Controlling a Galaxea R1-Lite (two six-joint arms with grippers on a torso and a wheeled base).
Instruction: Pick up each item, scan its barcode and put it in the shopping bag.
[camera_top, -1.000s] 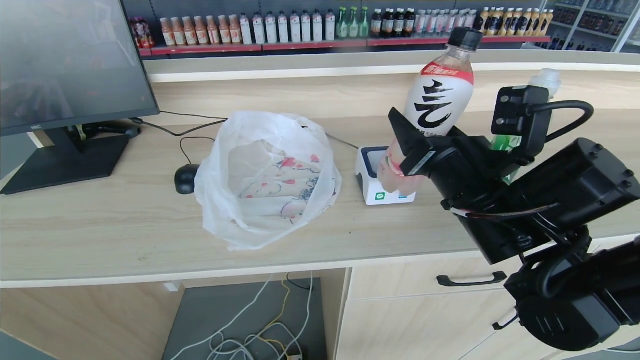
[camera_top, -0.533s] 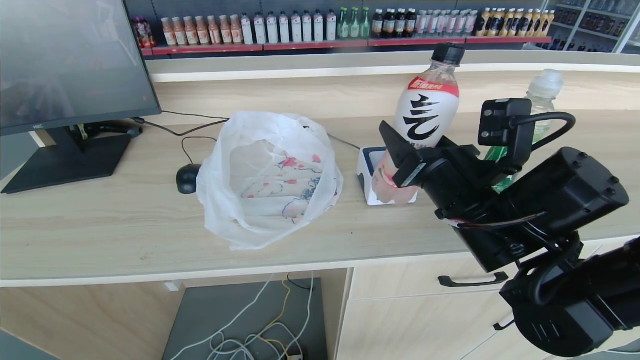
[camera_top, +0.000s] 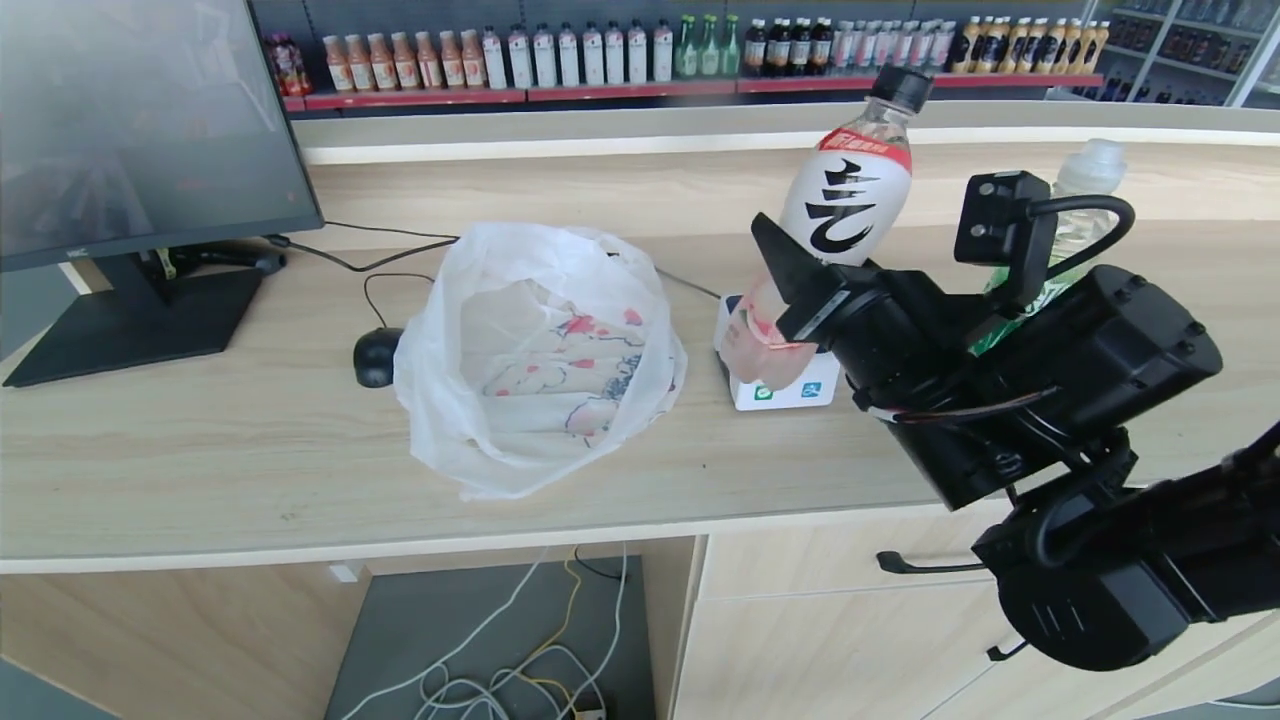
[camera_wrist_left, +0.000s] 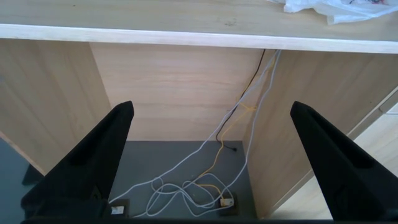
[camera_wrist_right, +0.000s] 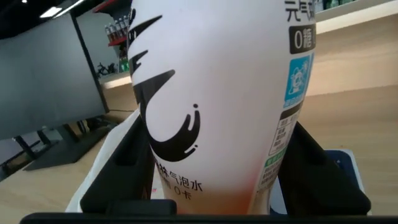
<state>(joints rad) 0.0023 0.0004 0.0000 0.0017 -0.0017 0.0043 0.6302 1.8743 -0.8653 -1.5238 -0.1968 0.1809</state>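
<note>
My right gripper (camera_top: 800, 300) is shut on a pink drink bottle (camera_top: 835, 215) with a white label and black cap, held tilted just above the white barcode scanner (camera_top: 775, 380) on the counter. In the right wrist view the bottle (camera_wrist_right: 217, 106) stands between the two black fingers (camera_wrist_right: 124, 165), with the scanner (camera_wrist_right: 345, 165) behind it. The white plastic shopping bag (camera_top: 535, 350) stands open to the scanner's left. A green-labelled bottle (camera_top: 1080, 200) stands behind my right arm. My left gripper (camera_wrist_left: 211, 162) hangs open at the counter's front edge, facing the cables on the floor.
A monitor (camera_top: 140, 120) on its stand fills the counter's left end, with a black mouse (camera_top: 373, 357) and its cable beside the bag. Shelves of bottles (camera_top: 640, 50) line the back wall. A drawer handle (camera_top: 930, 565) sits under the counter edge.
My right gripper has carried the pink bottle to the left and a little lower, closer over the scanner, and tilted it more. The bag has not moved.
</note>
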